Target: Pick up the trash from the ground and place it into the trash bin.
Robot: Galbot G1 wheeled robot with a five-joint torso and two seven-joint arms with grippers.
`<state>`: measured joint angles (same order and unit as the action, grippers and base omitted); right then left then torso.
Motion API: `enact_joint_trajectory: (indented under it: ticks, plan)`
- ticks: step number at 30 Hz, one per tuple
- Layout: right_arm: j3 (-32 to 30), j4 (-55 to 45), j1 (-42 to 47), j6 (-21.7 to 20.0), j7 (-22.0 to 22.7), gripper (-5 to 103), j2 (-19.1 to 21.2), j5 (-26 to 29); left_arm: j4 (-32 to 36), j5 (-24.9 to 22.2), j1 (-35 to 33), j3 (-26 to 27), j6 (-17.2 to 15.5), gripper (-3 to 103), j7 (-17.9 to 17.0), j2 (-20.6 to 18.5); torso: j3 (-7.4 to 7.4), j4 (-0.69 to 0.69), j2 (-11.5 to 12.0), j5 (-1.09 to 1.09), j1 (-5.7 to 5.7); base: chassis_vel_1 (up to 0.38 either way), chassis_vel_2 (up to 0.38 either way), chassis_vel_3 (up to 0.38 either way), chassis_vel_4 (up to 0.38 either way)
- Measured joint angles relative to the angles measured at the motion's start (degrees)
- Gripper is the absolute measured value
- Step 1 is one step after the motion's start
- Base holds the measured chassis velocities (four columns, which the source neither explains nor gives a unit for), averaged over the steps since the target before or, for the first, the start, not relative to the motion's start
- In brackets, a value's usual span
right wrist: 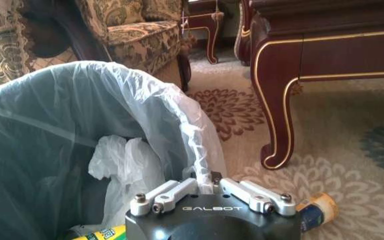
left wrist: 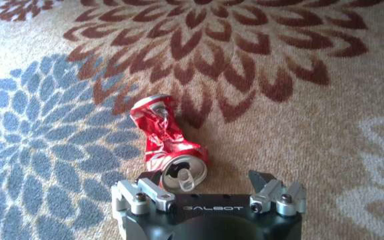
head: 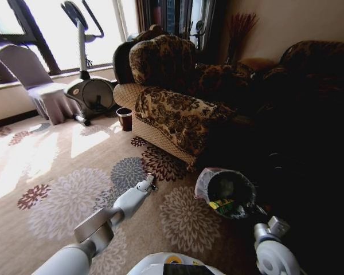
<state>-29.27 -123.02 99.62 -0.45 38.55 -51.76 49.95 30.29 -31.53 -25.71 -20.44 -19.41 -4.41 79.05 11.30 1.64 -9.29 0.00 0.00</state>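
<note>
One piece of trash, a crushed red drink can [left wrist: 165, 142], lies on the flowered carpet. My left gripper [left wrist: 209, 182] hovers open just over it, and the can's top end lies by one of its fingers [left wrist: 145, 194]. In the head view the left gripper [head: 151, 183] reaches out over the carpet, left of the trash bin [head: 203, 182]. The bin is dark and round with a thin grey-white liner [right wrist: 178, 115], and it holds a white wad [right wrist: 122, 157] and a green-yellow wrapper [head: 222, 204]. My right gripper [right wrist: 205, 179] is shut at the liner's rim, with the liner's edge pinched between its fingers.
A patterned armchair [head: 172, 112] stands behind the bin, and a dark sofa sits to the right. A carved dark wood table leg [right wrist: 279, 115] rises near the bin. A small bottle [right wrist: 319, 210] lies on the carpet. A brown pot [head: 124, 118] and an exercise bike [head: 92, 91] stand farther back.
</note>
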Motion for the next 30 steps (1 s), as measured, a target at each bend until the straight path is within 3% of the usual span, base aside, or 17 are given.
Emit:
enact_joint_trajectory:
  ticks: [3, 5, 9, 12, 17, 23, 27, 28, 30]
  plan:
    - [0.0, 0.0, 0.0, 0.0, 0.0, 0, 0.0, 0.0, -3.4, 1.9, 0.0, 1.7, 3.3, 77, 1.6, 1.6, 0.00, 0.01, 0.0, 0.00, 0.00, 0.000, 0.000, 0.000, 0.000]
    - [0.0, 0.0, 0.0, 0.0, 0.0, 0, 0.0, 0.0, -3.7, 2.1, 0.0, 2.2, 3.6, 72, 1.6, 1.9, 0.00, 0.01, 0.0, 0.00, 0.00, 0.000, 0.000, 0.000, 0.000]
    - [0.0, 0.0, 0.0, 0.0, 0.0, 0, 0.0, 0.0, -3.7, 2.1, -0.3, 2.9, 3.8, 61, 1.6, 2.0, 0.00, 0.00, 0.0, 0.00, 0.00, 0.000, 0.000, 0.000, 0.000]
    - [0.0, 0.0, 0.0, 0.0, 0.0, 0, 0.0, 0.0, -3.3, 2.1, -0.5, 3.3, 3.8, 44, 1.4, 1.8, 0.00, 0.00, 0.0, -0.01, 0.00, 0.000, 0.000, 0.000, 0.000]
    - [0.0, 0.0, 0.0, 0.0, 0.0, 0, 0.0, 0.0, -1.5, 2.1, -0.7, 3.0, 3.6, 33, 0.8, 0.6, 0.00, 0.00, 0.0, 0.00, 0.00, 0.000, 0.000, 0.000, 0.000]
    - [0.0, 0.0, 0.0, 0.0, 0.0, 0, 0.0, 0.0, 1.3, 1.4, -1.1, 2.1, 3.2, 6, 0.3, -1.1, 0.00, 0.00, 0.0, 0.00, 0.00, 0.000, 0.000, 0.000, 0.000]
    - [0.0, 0.0, 0.0, 0.0, 0.0, 0, 0.0, 0.0, 4.0, 0.2, -1.9, 1.4, 2.5, -1, 0.1, -2.3, 0.00, 0.01, 0.0, -0.01, 0.00, 0.000, 0.000, 0.000, 0.000]
    - [0.0, 0.0, 0.0, 0.0, 0.0, 0, 0.0, 0.0, 4.8, -0.6, -2.0, 1.4, 2.4, 4, 0.1, -2.5, 0.00, 0.01, 0.0, 0.00, 0.00, 0.000, 0.000, 0.000, 0.000]
    - [0.0, 0.0, 0.0, 0.0, 0.0, 0, 0.0, 0.0, 5.3, -1.2, -2.1, 1.4, 2.3, 4, 0.0, -2.5, 0.00, 0.01, 0.0, 0.00, 0.00, 0.000, 0.000, 0.000, 0.000]
